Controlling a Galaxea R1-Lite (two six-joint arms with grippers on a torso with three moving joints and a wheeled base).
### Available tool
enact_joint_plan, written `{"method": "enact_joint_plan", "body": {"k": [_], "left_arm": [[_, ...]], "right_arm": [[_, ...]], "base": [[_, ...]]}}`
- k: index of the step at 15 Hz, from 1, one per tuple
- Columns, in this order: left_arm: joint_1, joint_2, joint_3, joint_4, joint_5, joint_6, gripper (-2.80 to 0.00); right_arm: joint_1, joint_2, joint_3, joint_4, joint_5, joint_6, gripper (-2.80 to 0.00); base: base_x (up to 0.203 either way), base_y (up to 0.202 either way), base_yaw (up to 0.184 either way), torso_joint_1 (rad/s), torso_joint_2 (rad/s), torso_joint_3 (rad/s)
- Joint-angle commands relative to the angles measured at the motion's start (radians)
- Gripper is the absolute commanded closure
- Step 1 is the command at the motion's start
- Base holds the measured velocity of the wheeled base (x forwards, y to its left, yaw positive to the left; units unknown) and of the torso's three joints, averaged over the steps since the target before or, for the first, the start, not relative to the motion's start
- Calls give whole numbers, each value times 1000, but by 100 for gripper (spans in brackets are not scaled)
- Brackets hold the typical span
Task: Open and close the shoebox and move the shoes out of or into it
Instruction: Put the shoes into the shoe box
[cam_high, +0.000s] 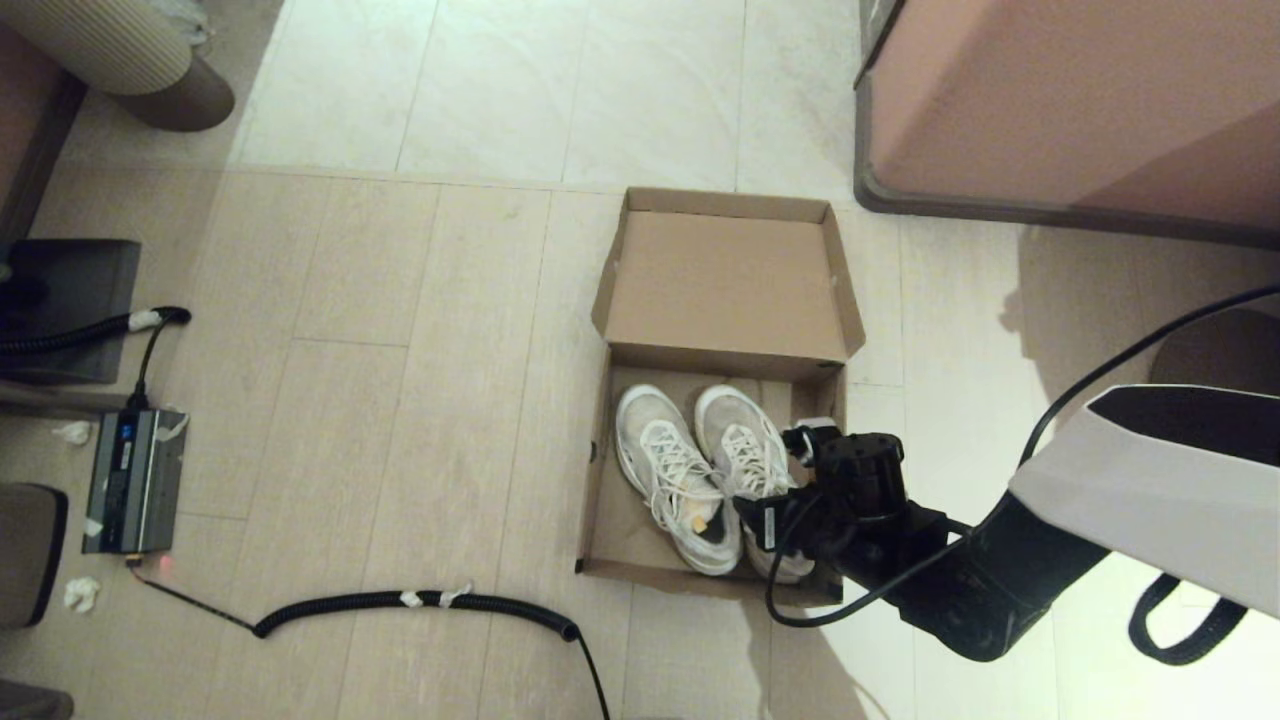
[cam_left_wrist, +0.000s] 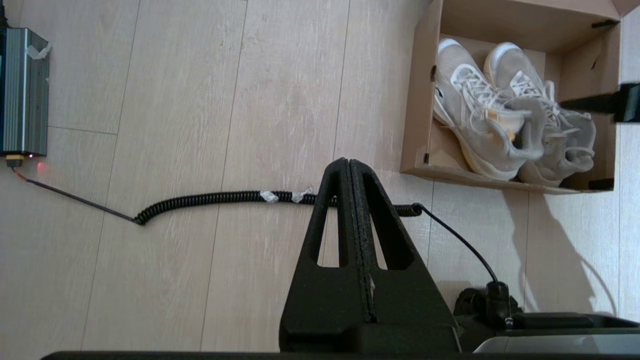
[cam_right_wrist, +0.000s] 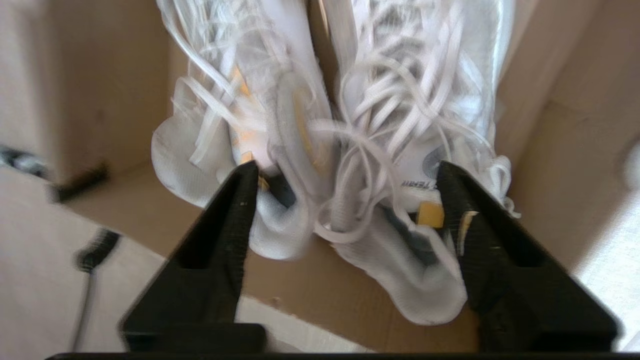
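The brown cardboard shoebox (cam_high: 597, 480) stands open on the floor, its hinged lid (cam_high: 725, 285) folded back on the far side. Two white mesh lace-up sneakers (cam_high: 672, 470) (cam_high: 745, 445) lie side by side inside, toes toward the lid. My right gripper (cam_high: 772, 520) hangs over the shoes' heel ends at the box's near right corner. In the right wrist view it (cam_right_wrist: 346, 170) is open, its fingers straddling both heels (cam_right_wrist: 280, 220) (cam_right_wrist: 415, 270), closed on nothing. My left gripper (cam_left_wrist: 348, 161) is shut and empty over bare floor, left of the box (cam_left_wrist: 417, 100).
A black coiled cable (cam_high: 420, 600) lies on the floor near the box's front left. A grey power unit (cam_high: 130, 480) sits at the far left. A large pinkish-brown furniture block (cam_high: 1070, 100) stands at the back right. A ribbed round object (cam_high: 130, 50) is at the back left.
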Motion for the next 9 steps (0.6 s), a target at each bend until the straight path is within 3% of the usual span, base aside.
{"method": "enact_joint_plan", "body": {"k": [1,3,5,7,9], "left_arm": [[0,-2,7,-15,1,-2,0],[0,14,-109,-15,-13,-3,0],[-3,130,-262,9,-71,-34,0],[-32,334,-390,15,-156,-179,0],[-65,564,-538,12,-220,-385,0]], "right_arm": [[-6,-136,44,-4,0,6,0],[-44,-271,113,16,9,13,0],[-149,-352,146,54,72,27,0],[-261,-370,104,141,203,74,0],[-340,-371,2,239,312,129,0]], "base": [[0,0,0,0,0,0],[0,0,0,0,0,0],[0,0,0,0,0,0],[0,0,0,0,0,0],[0,0,0,0,0,0]]}}
